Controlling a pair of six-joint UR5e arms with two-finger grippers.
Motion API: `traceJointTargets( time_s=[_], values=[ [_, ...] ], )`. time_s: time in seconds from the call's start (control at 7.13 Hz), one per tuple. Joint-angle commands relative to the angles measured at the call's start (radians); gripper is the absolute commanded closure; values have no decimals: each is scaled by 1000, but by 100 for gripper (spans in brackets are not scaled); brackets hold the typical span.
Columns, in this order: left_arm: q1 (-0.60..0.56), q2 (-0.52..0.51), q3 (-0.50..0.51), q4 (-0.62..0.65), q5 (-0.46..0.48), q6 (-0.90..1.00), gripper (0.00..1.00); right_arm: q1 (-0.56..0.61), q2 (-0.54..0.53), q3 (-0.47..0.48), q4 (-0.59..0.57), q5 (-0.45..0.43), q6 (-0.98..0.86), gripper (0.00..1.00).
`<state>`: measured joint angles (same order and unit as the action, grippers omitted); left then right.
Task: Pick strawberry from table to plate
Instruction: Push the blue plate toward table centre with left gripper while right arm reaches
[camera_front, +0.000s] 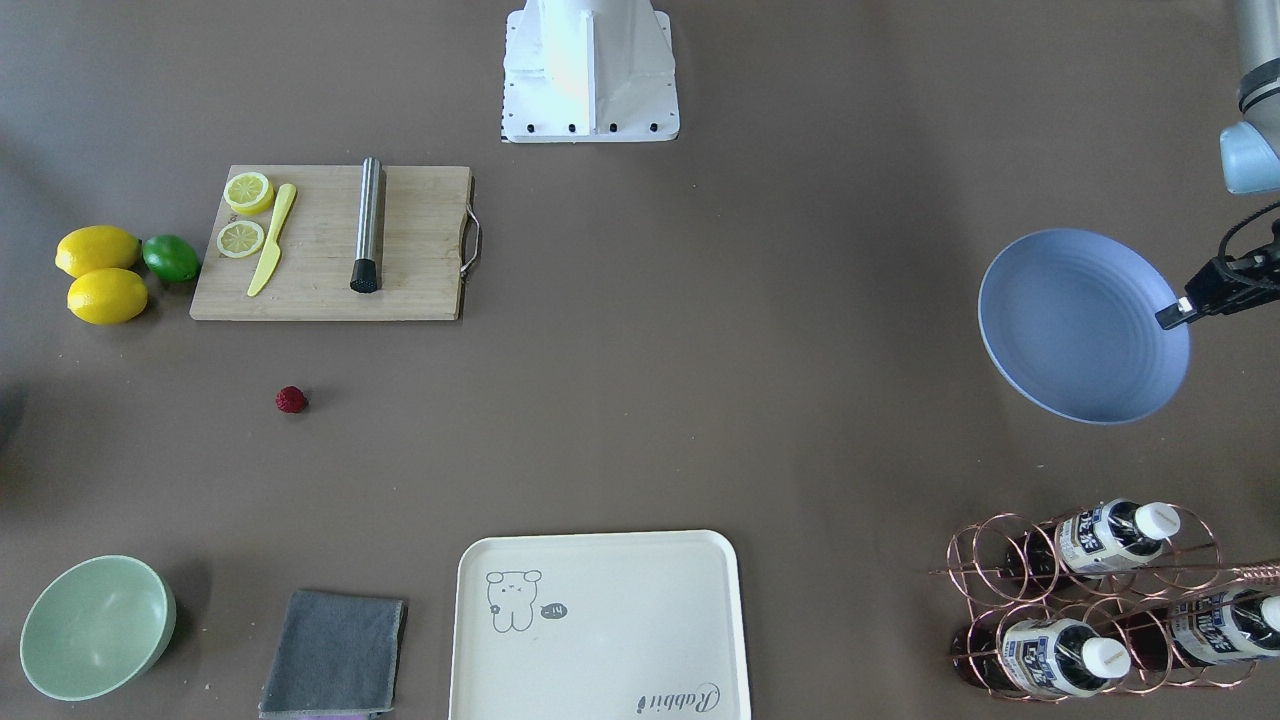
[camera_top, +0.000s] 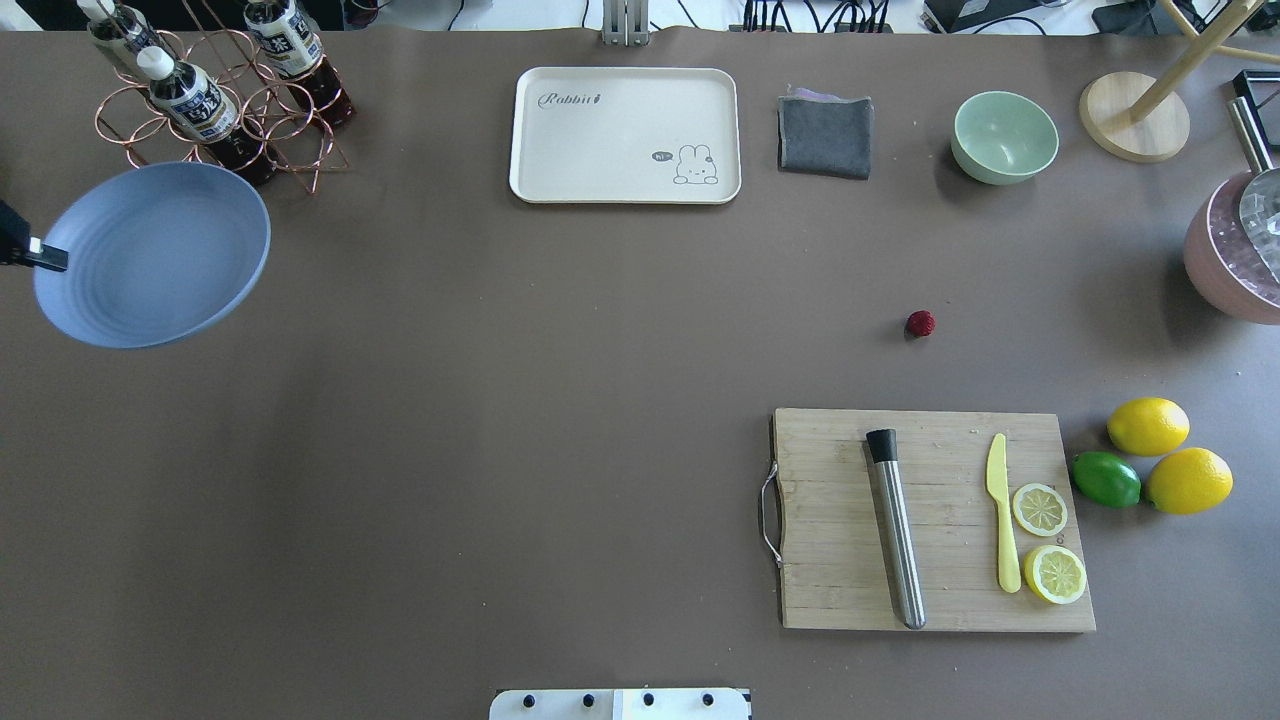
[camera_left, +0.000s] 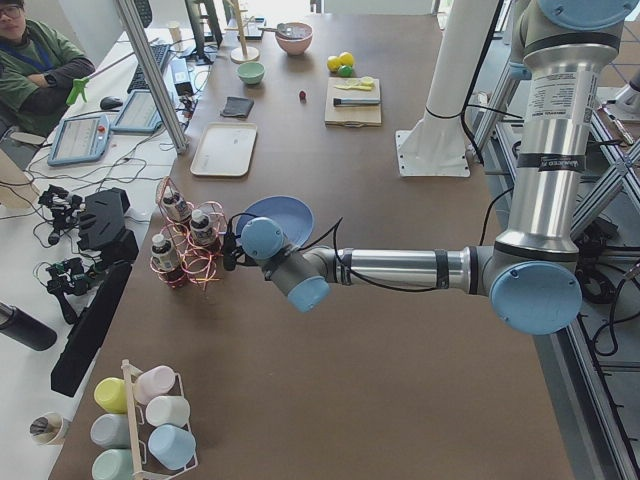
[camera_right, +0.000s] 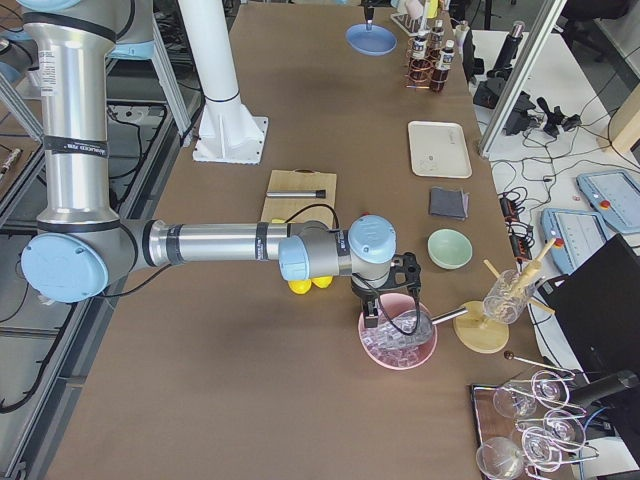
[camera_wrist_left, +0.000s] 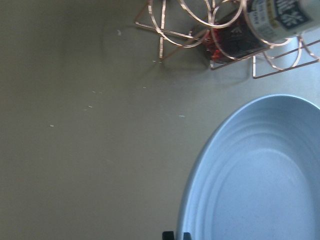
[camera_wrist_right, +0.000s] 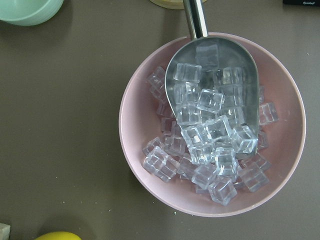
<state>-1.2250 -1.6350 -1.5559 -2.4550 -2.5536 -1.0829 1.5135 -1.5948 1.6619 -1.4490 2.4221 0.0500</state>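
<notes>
The strawberry (camera_top: 920, 323) (camera_front: 291, 400), small and dark red, lies alone on the brown table (camera_top: 500, 400), just beyond the cutting board. Far from it, at the table's left end, the blue-grey plate (camera_top: 150, 255) (camera_front: 1085, 325) is held tilted above the table beside the bottle rack. My left gripper (camera_top: 45, 260) (camera_front: 1178, 314) is shut on its rim. The plate (camera_wrist_left: 260, 175) is empty in the left wrist view. My right gripper (camera_right: 380, 318) hangs over a pink bowl of ice; I cannot tell whether it is open or shut.
A wooden cutting board (camera_top: 830, 520) carries a steel muddler, a yellow knife and lemon slices, with two lemons (camera_top: 1148, 425) and a lime beside it. A cream tray (camera_top: 625, 135), grey cloth (camera_top: 825, 137), green bowl (camera_top: 1005, 137) and copper bottle rack (camera_top: 215, 100) line the far edge.
</notes>
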Motion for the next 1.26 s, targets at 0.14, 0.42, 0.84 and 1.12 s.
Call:
traceJointTargets(
  time_s=[0.14,0.42,0.84,1.12],
  values=[
    [339,-76,-179,-13,325,-392,100,-53,38,-8,88,-5,78,0],
    [525,-187,-177,29,554,-521,100,-161,134,1,93,-5,285,0],
    [686,-376,-173,254,765,-575,100,-303,217,-1,169,-59,508,0],
    [719,-407,-168,323,818,-574,100,-398,257,-8,191,-124,617,0]
  ],
)
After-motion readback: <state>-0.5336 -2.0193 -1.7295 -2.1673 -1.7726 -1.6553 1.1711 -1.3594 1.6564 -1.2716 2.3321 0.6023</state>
